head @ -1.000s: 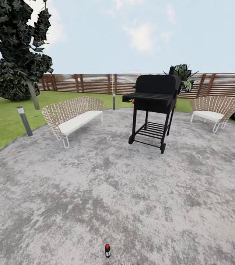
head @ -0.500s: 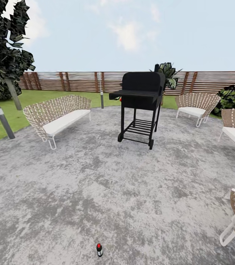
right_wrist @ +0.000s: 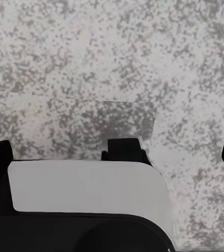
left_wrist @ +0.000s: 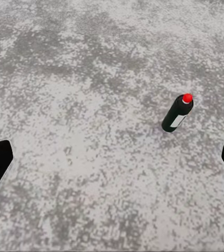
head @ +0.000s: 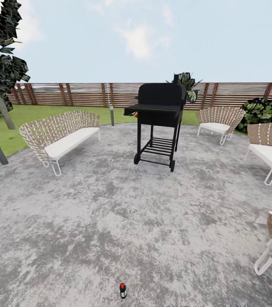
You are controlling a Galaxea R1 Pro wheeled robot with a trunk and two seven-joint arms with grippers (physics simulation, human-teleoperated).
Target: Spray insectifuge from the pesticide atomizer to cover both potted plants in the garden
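Left gripper (left_wrist: 112,157) fingers stand wide apart over bare paving, holding nothing; right gripper (right_wrist: 112,152) fingers likewise apart, above the robot's own base. You are in the search step: the atomizer and a potted plant behind the grill are in view. Head view gives a grey patio (head: 110,221), grill (head: 157,123) centre far, bench (head: 59,138) far left, chairs right, fence (head: 80,94) beyond. A dark red-capped bottle (head: 123,290) stands near; it is the pesticide atomizer. Next, I judge: line up with the bottle and pick it up.
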